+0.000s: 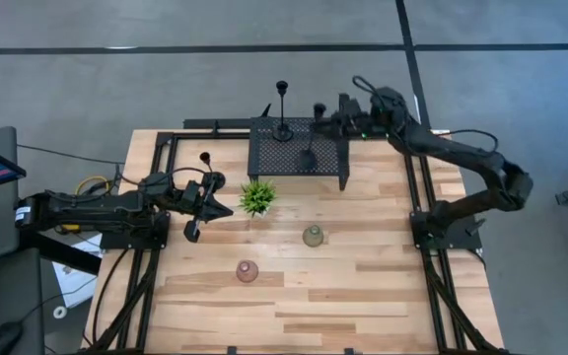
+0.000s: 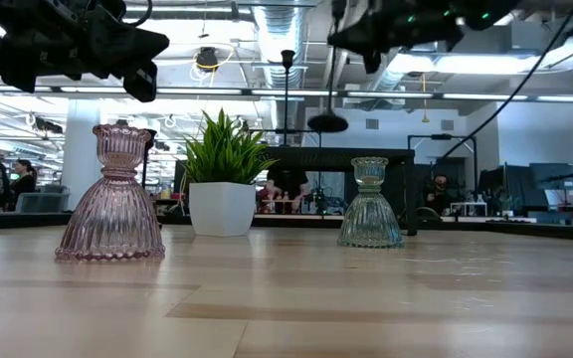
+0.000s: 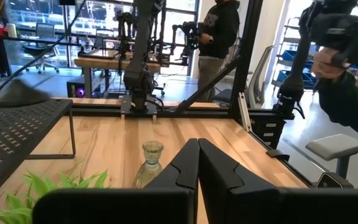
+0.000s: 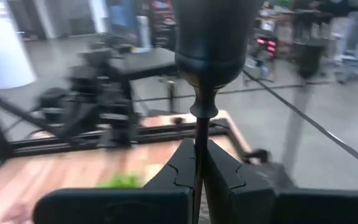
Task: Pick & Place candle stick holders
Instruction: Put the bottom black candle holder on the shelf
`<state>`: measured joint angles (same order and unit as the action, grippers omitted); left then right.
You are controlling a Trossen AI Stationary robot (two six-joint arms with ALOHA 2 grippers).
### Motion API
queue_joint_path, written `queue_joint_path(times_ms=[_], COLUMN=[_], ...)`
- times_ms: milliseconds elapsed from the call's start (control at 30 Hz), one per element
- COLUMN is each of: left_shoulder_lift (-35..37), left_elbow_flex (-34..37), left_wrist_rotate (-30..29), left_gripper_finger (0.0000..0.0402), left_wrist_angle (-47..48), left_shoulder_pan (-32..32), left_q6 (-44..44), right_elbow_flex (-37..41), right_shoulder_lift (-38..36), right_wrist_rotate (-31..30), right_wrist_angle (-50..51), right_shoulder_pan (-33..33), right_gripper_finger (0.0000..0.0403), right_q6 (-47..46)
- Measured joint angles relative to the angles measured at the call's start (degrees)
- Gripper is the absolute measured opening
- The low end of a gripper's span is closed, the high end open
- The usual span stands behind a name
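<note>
A: Right gripper (image 1: 316,115)?
B: Over the mesh rack (image 1: 299,146) at the desk's (image 1: 383,286) far edge, clenched on the thin stem of a black holder (image 4: 202,93). The wrist view shows both fingers pressed to the stem, cup above them. In the low view its round base (image 2: 327,122) hangs in the air, clear of the rack top.

A: Other black holders?
B: One holder (image 1: 282,110) stands upright on the rack's far side. Another, the third holder (image 1: 206,163), is near the desk's left edge, beside the left arm.

A: Left gripper (image 1: 227,211)?
B: Raised above the desk's left side, just beside the plant (image 1: 257,196), fingers pinched together on nothing, per the left wrist view.

A: Glass cups?
B: Pink cup (image 1: 248,271) upright toward the near edge, left of centre. Green cup (image 1: 313,236) upright about mid-desk, well apart from the pink one. Both untouched.

A: Background?
B: A person (image 3: 219,25) stands beyond the desk.
</note>
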<state>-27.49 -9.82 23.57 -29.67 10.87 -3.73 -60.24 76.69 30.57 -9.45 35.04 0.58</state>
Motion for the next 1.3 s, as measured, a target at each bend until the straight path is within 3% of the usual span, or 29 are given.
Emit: queue_joint_path(times_ms=[267, 600, 800, 1300], left_shoulder_lift=[0.0, 0.0, 0.0, 0.0], left_elbow_flex=[0.0, 0.0, 0.0, 0.0], left_wrist_rotate=[0.0, 0.01, 0.02, 0.02], left_gripper_finger=[0.0006, 0.0006, 0.0005, 0.0006], left_wrist_angle=[0.04, 0.07, 0.07, 0.07], left_shoulder_pan=[0.02, 0.02, 0.02, 0.02], left_q6=[0.02, 0.02, 0.02, 0.02], right_elbow_flex=[-3.42, -3.46, -3.46, -3.46], right_shoulder_lift=[6.96, 7.34, 8.07, 8.0], right_wrist_rotate=[-0.16, -2.2, -6.5, -6.59], right_wrist_angle=[0.04, -0.24, -0.17, 0.75], right_shoulder_pan=[5.96, 9.67, 10.8, 10.85], right_gripper_finger=[0.0, 0.0, 0.0, 0.0], right_q6=[-0.04, 1.53, 2.9, 3.02])
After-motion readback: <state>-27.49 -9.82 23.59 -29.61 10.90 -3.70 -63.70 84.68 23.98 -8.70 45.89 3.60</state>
